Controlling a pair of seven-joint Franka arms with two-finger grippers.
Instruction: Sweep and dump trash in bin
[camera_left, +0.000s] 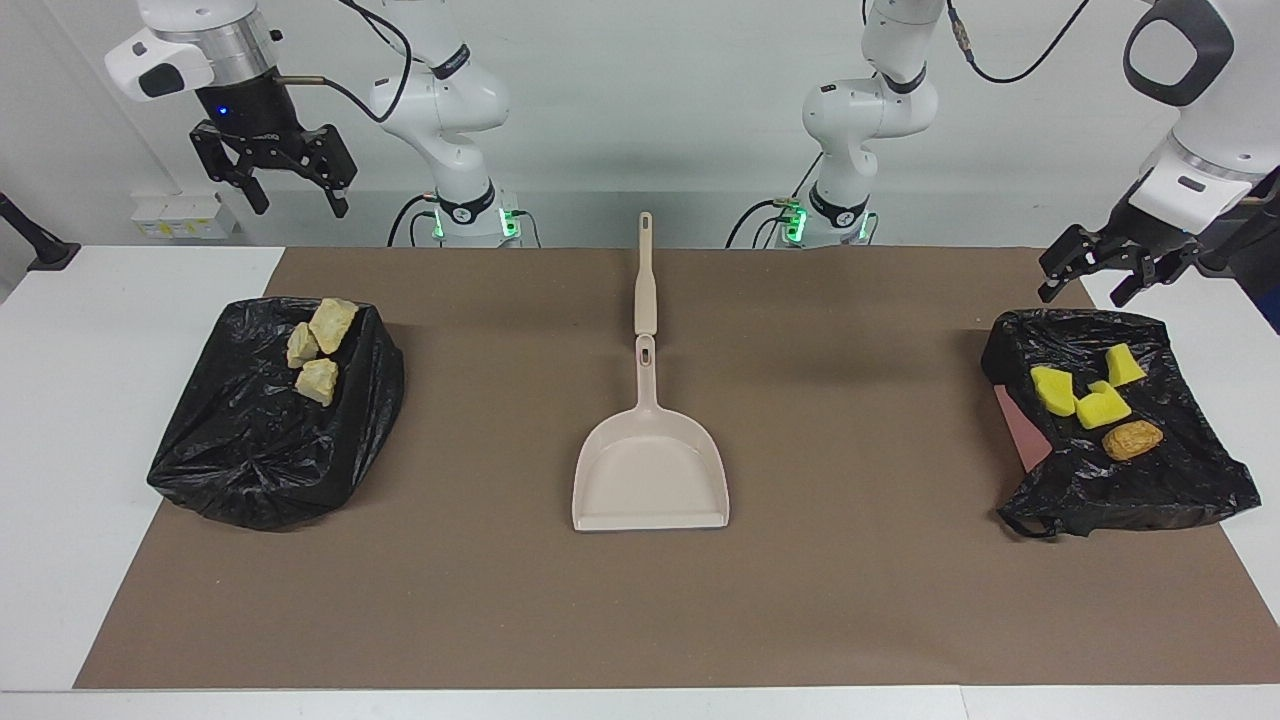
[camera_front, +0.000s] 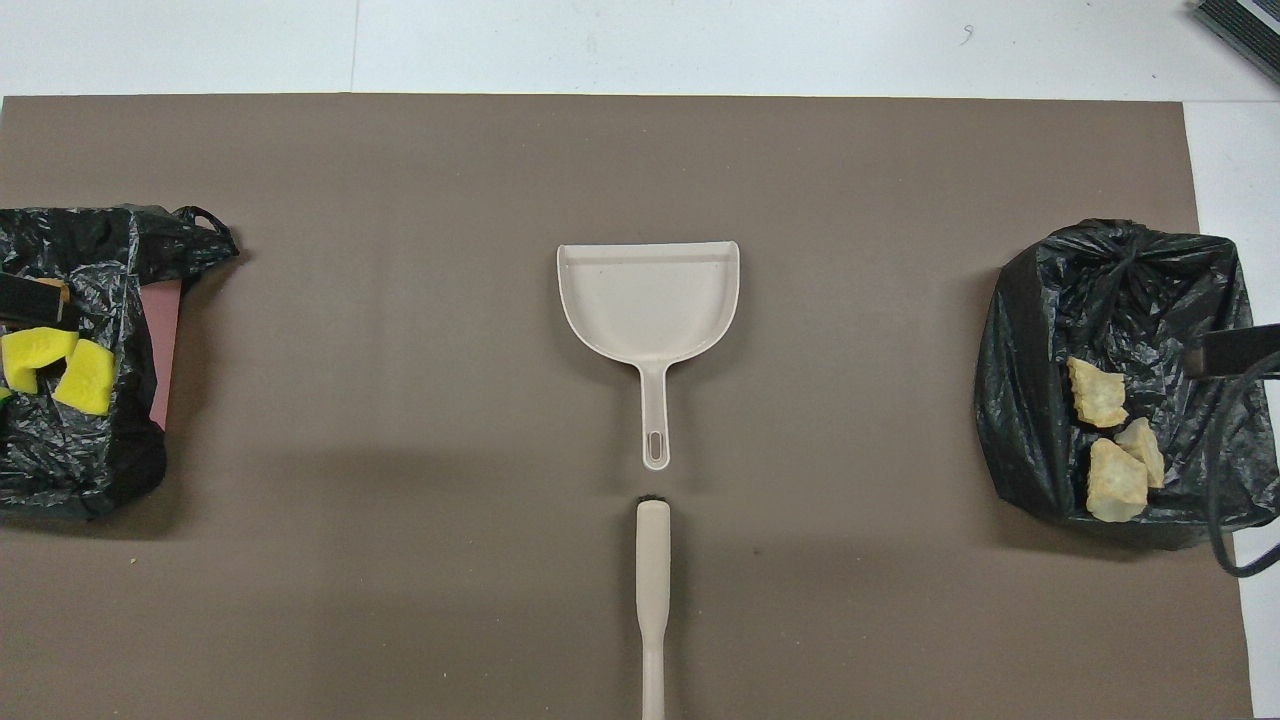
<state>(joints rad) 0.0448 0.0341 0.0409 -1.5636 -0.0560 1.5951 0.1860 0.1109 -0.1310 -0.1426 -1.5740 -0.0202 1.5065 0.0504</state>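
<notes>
The trash is seen in two lots, each lying on a black bag; three golden-tan pastries (camera_left: 318, 352) are clustered on the black bag toward the right arm's end of the table (camera_left: 276, 564), on the part of that bag nearer to the robots, two of them touching and the third just beside them; three yellow sponge pieces (camera_left: 1085, 388) are gathered on the black bag toward the left arm's end of the table (camera_left: 1120, 480), one of them edged with green as far as can be told, and a brown bread roll (camera_left: 1132, 439) is laid just beside them, farther from the robots; a pinkish flat thing (camera_left: 1020, 425) is partly uncovered at that bag's edge; between the two bags, at the middle of the brown mat (camera_left: 860, 600), a beige dustpan (camera_left: 652, 478) is set flat with its open mouth turned away from the robots and its handle pointed toward them; a beige brush (camera_left: 645, 275) is laid in line with that handle, nearer to the robots, its end just beside the dustpan's handle, and whether they touch cannot be told; the mat is spread over a white table (camera_left: 90, 400); the left gripper (camera_left: 1100, 275) is held in the air over the sponge bag, its jaws spread and nothing between them; the right gripper (camera_left: 290, 195) is held high above the pastry bag, its jaws likewise spread and nothing gripped
</notes>
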